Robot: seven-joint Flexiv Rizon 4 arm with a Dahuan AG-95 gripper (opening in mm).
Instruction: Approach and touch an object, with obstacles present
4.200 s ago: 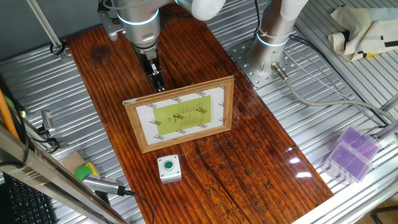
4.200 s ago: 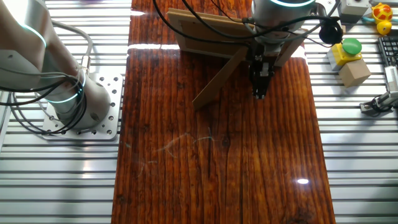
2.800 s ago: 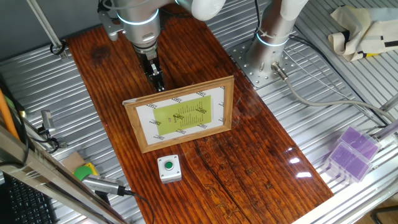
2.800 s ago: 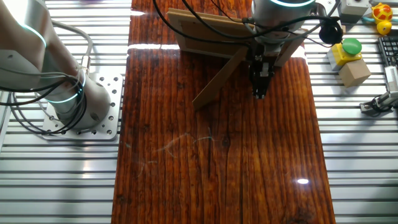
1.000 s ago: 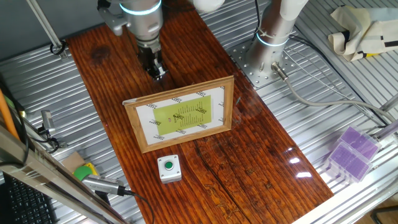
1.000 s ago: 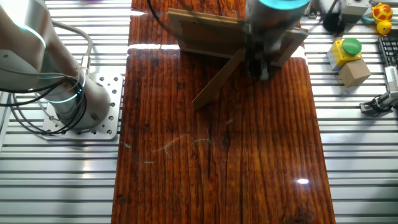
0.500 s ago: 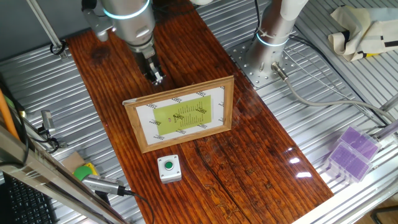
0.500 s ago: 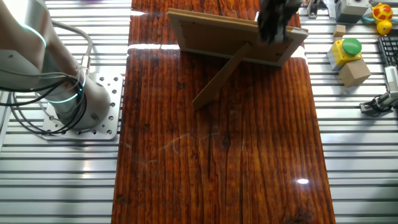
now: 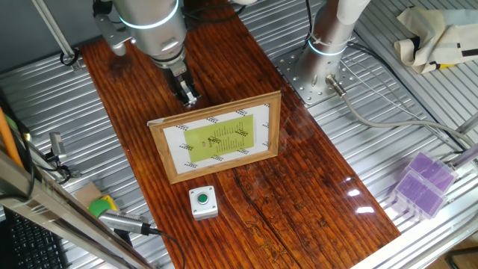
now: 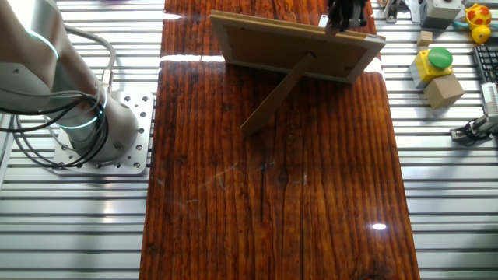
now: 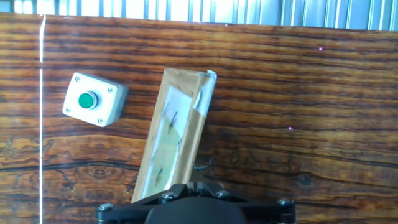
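The small light-grey box with a green push button (image 9: 202, 202) sits on the wooden board near its left edge, in front of the picture frame (image 9: 216, 138); it also shows in the hand view (image 11: 93, 99). The light-wood frame stands tilted on its rear strut (image 10: 276, 93) and appears edge-on in the hand view (image 11: 177, 134). My gripper (image 9: 187, 96) hangs behind the frame, raised above its top edge (image 10: 342, 19), fingers together and empty. In the hand view only its fingertip bases (image 11: 196, 185) show.
A green-and-yellow block (image 9: 101, 205) and a cabled tool (image 9: 127, 222) lie off the board's front left. Purple boxes (image 9: 422, 183) sit at the right. The arm's base (image 9: 321, 52) is bolted beside the board's far right edge.
My gripper has risen from low behind the frame to above its top edge and shifted slightly left. The frame and the button box have not moved.
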